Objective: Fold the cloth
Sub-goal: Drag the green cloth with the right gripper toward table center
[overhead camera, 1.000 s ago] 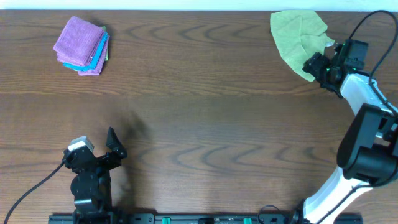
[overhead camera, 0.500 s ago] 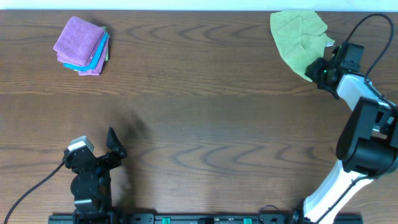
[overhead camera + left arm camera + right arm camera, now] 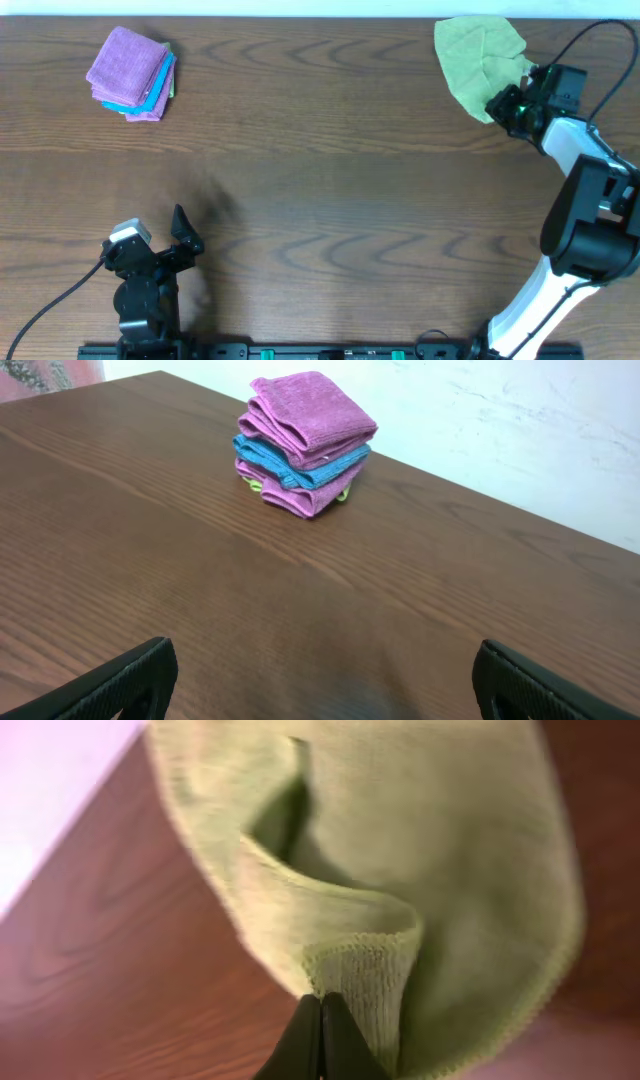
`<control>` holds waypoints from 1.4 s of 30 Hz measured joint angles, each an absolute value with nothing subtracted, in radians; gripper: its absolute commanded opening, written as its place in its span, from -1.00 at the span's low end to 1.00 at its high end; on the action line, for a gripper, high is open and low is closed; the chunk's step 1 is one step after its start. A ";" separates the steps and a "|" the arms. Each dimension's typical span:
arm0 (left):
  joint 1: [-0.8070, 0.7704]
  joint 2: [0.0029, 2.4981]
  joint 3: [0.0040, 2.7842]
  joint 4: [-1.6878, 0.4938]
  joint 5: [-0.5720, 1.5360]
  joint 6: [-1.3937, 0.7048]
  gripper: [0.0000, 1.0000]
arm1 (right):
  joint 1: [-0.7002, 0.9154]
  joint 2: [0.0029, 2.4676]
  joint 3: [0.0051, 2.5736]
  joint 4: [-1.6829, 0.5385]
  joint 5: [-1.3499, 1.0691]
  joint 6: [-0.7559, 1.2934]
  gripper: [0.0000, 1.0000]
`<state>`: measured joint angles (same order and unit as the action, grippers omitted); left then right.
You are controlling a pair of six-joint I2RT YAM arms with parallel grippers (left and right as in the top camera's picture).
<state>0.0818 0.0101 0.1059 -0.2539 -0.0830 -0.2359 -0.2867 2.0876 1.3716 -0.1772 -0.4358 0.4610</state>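
The cloth, light green and rumpled, lies at the far right corner of the table; in the right wrist view the cloth fills most of the frame. My right gripper sits at its near right edge. Close up, the right gripper is shut, its tips pinching a raised fold of the cloth's hem. My left gripper rests near the front left of the table, far from the cloth. From its own wrist camera, the left gripper stands wide open with only bare wood between the fingers.
A stack of folded purple and blue cloths sits at the far left of the table, and the same stack shows ahead of the left gripper. The table's far edge runs just behind both cloths.
The right gripper's jaws closed on the cloth's near edge, and that edge has been drawn slightly up and left. The left arm has not moved.
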 measured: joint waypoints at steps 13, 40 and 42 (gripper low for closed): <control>0.082 0.010 0.106 -0.254 -0.083 -0.236 0.91 | -0.017 2.088 1.686 -0.736 -0.543 0.182 -0.97; 0.082 0.010 0.106 -0.254 -0.083 -0.236 0.91 | 0.814 2.088 1.705 -1.058 -0.355 -0.122 0.67; 0.082 0.010 0.106 -0.254 -0.083 -0.236 0.91 | 0.820 2.088 1.705 -1.058 -0.340 -0.120 0.56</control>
<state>0.0822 0.0101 0.1059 -0.2539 -0.0830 -0.2359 0.8196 2.0876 1.7054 -1.0580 -0.3405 -0.1200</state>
